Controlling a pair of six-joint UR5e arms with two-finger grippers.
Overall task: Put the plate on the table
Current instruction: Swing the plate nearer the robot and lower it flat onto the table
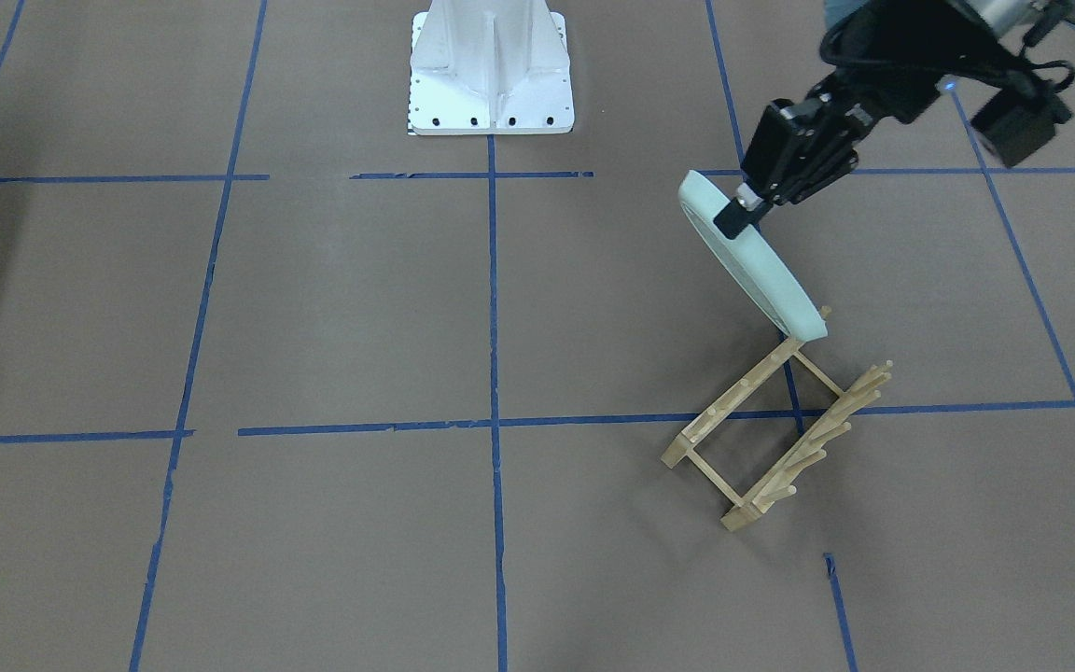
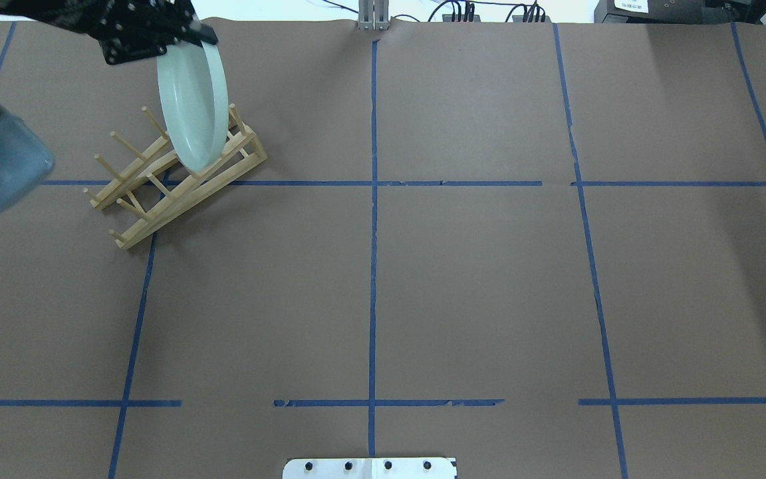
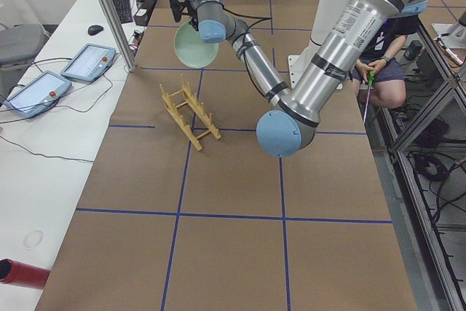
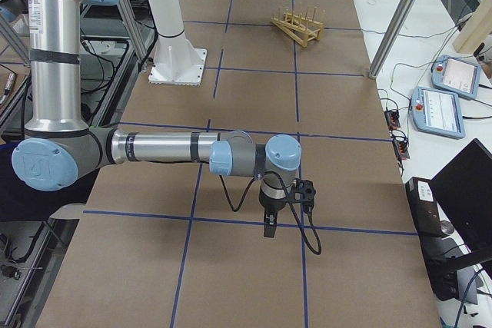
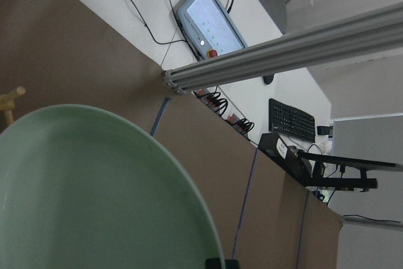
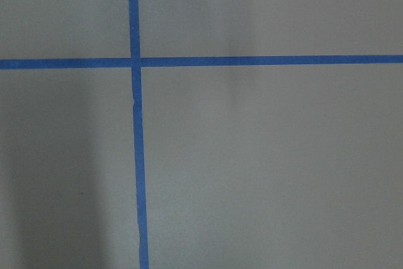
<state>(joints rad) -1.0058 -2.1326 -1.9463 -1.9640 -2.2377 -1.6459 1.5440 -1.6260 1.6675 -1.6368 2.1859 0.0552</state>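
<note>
Closest to us, filling the lower left of the left wrist view, is the round, glossy, pale mint-green plate [image 5: 94,193], its rim curving up against the brown paper-covered table [image 5: 69,48] beyond it. From the front-facing view we see that the left tool [image 1: 741,211] is pinched onto the plate's upper rim, with one black fingertip [image 1: 732,222] lying over the edge. The plate therefore hangs on edge and tilted in the air, off the table. Below it stands the light wooden peg rack [image 1: 771,439], set slantwise across one of the blue tape lines [image 1: 360,427]. In both side views we see a gap between the plate's lower rim and the pegs, so the two are apart. All this is on the robot's left half of the table, well apart from the white metal robot base [image 1: 491,75]. Our right tool [image 4: 267,228] hangs low over the table on the other half, near a crossing of tape lines. It appears only in the right side view, so we cannot tell how its fingers stand, and its own wrist camera shows just paper and tape.
</note>
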